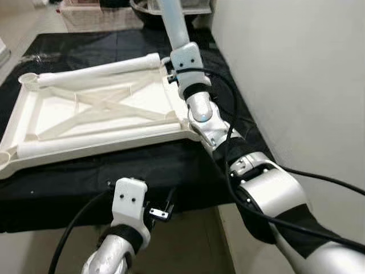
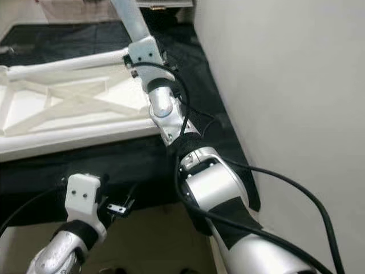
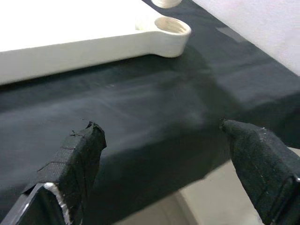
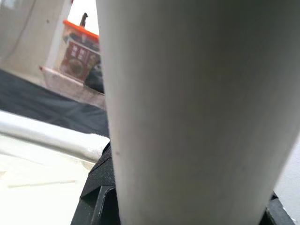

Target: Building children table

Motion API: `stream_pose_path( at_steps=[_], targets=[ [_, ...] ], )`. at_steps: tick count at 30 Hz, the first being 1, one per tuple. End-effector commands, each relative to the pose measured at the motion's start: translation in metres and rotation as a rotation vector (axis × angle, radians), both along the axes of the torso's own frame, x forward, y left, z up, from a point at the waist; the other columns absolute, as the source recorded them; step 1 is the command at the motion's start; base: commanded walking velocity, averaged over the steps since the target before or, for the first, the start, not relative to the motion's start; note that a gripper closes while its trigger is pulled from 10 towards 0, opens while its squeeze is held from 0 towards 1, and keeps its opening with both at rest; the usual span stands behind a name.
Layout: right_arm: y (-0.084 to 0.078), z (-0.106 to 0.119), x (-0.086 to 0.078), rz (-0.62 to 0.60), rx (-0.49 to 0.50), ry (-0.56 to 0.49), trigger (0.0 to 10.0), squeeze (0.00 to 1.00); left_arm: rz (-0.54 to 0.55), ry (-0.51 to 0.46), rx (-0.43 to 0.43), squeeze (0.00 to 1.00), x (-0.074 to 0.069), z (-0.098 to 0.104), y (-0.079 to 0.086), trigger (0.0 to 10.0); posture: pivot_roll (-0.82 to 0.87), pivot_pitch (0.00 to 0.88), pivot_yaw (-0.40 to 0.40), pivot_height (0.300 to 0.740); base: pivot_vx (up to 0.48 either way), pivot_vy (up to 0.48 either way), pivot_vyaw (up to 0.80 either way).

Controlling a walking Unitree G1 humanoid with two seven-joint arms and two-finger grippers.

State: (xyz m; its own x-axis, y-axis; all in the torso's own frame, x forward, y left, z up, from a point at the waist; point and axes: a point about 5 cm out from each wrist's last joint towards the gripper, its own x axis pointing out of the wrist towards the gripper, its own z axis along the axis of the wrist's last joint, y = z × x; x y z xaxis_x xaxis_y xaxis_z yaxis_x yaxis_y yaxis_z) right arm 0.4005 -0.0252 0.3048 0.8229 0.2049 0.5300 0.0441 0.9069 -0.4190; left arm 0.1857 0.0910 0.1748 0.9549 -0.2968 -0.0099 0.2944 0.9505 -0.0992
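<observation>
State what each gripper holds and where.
The right gripper holds the white cylindrical table leg near its lower end, above the upturned white plastic tabletop. The left gripper is open, holding nothing.

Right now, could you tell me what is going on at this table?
The robot is putting a child's table together. The white tabletop lies upside down on a black cloth, with two legs lying in its frame. The right gripper holds another leg near the far corner. The left gripper hovers open at the near edge.
</observation>
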Motion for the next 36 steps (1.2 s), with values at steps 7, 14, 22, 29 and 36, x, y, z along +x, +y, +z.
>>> stream_pose_path(
  at_steps=[7, 14, 22, 29, 36],
  targets=[
    [0.004, 0.009, -0.003, -0.047, -0.058, -0.105, 10.0, 0.0, -0.002, 0.047, -0.007, 0.0, -0.013, -0.001, -0.006, 10.0, 0.1, 0.359, -0.067, 0.74, 0.0, 0.0, 0.0],
    [0.007, -0.009, 0.003, 0.059, 0.04, 0.128, 10.0, 0.0, 0.006, 0.061, 0.01, 0.0, -0.013, -0.003, -0.005, 10.0, 0.1, 0.362, -0.069, 0.74, 0.0, 0.0, 0.0],
    [0.01, -0.032, 0.005, 0.196, 0.211, 0.356, 10.0, 0.0, 0.023, 0.078, 0.029, 0.0, -0.008, -0.01, -0.001, 10.0, 0.07, 0.33, -0.068, 0.74, 0.0, 0.0, 0.0],
    [0.02, -0.042, 0.001, 0.329, 0.277, 0.434, 10.0, 0.0, 0.037, 0.082, 0.048, 0.0, -0.002, -0.016, 0.006, 10.0, 0.06, 0.319, -0.066, 0.74, 0.0, 0.0, 0.0],
    [0.033, -0.047, -0.014, 0.466, 0.338, 0.427, 10.0, 0.0, 0.074, 0.074, 0.09, 0.0, 0.009, -0.021, 0.02, 10.0, 0.04, 0.273, -0.061, 0.74, 0.0, 0.0, 0.0]
  ],
)
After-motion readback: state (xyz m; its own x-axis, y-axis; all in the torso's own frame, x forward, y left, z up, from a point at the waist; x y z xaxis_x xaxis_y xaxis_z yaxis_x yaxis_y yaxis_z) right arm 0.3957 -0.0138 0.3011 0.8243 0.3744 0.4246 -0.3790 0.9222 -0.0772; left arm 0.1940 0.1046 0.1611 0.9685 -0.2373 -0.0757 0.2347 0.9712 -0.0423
